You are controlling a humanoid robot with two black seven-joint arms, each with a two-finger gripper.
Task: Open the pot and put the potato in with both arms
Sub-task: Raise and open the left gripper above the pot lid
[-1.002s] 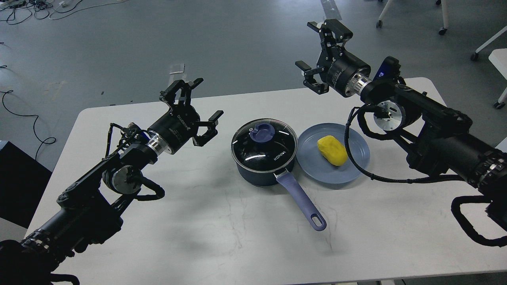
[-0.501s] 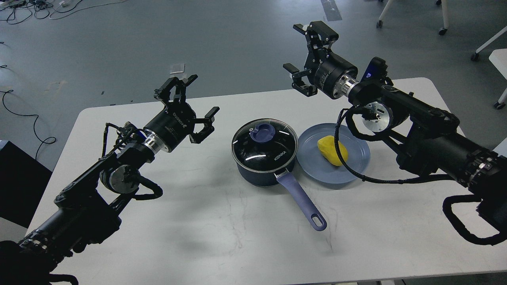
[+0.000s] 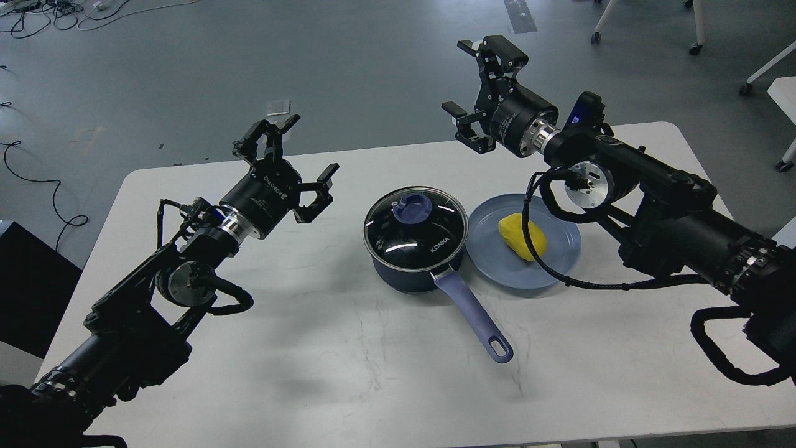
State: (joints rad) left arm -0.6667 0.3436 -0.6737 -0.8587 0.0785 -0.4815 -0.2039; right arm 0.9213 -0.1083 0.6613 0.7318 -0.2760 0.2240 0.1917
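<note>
The dark navy pot (image 3: 407, 274) stands mid-table, its lavender handle (image 3: 474, 317) pointing to the front right. The glass KONKA lid (image 3: 415, 225) with its blue knob (image 3: 410, 205) rests on it. The yellow potato (image 3: 522, 236) lies on a blue plate (image 3: 497, 261) just right of the pot; a black cable crosses in front of it. My left gripper (image 3: 283, 158) is open and empty, held above the table left of the pot. My right gripper (image 3: 476, 87) is open and empty, raised above the table's far edge, behind the pot and plate.
The white table (image 3: 348, 367) bears only the pot and plate. Grey floor lies beyond, with cables (image 3: 37, 174) at the left and chair legs with castors (image 3: 693, 46) at the far right. A black box (image 3: 25, 286) stands by the table's left edge.
My right gripper has moved left and slightly toward the pot side. My left gripper has drawn back to the left and a little up. Pot, lid and potato have not moved.
</note>
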